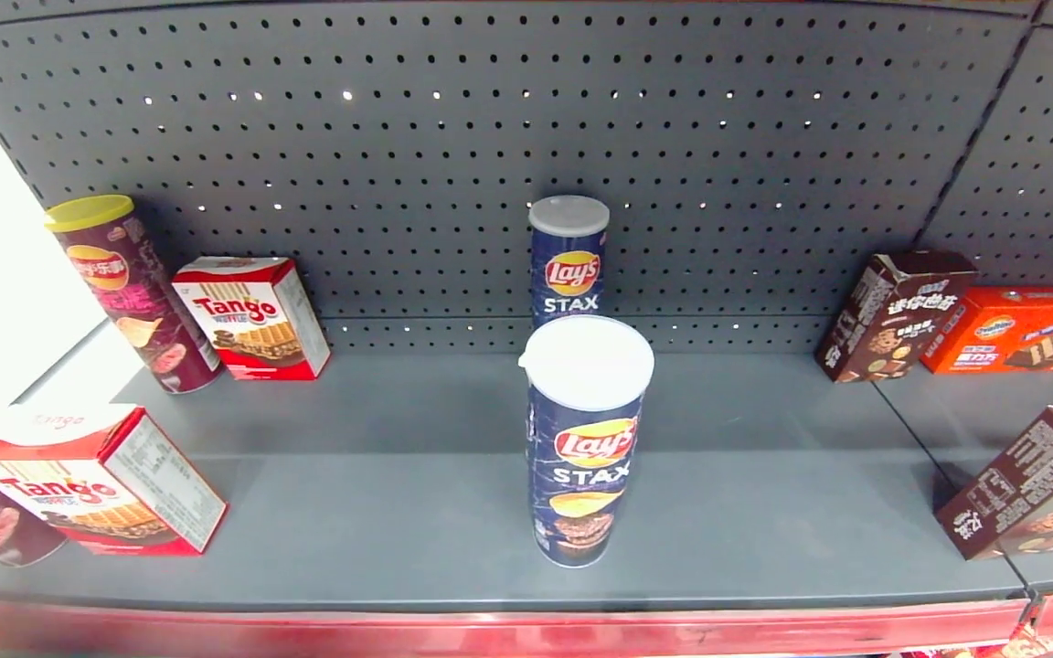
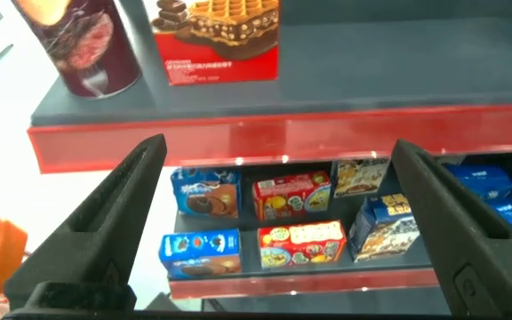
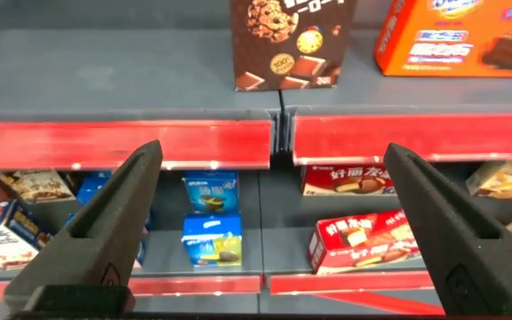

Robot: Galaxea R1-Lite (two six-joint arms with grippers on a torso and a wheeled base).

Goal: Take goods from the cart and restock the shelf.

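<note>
Left wrist view: the left gripper [image 2: 278, 236] was seen with its fingers spread wide and nothing between them, held low in front of the shelf's red front edge [image 2: 327, 133]. Just above that edge, a dark red can [image 2: 87, 44] and a waffle box [image 2: 225, 36] were seen standing on the shelf board, and small snack boxes [image 2: 292, 218] were ranged on the tier below. The right gripper [image 3: 274, 231] was likewise found apart and empty, faced toward the joint where two boards of the red edge meet, with a brown biscuit box [image 3: 292, 40] and an orange box [image 3: 460, 36] standing above it.

From the head view, the shelf [image 1: 398, 484] was shown with two blue chip cans at its middle, both upright with their long axes vertical: the front can [image 1: 586, 457] near the front edge and the rear can [image 1: 569, 265] directly behind it, against the pegboard [image 1: 490, 137]. Bare board was left on either side of them.

No goods had yet been taken up, so a fetch from the cart was judged to be the step in hand. Which way the cart lay from either gripper could not be told. For placing, the left arm was judged nearer the gap left of the cans and the right arm nearer the gap on their right.
</note>
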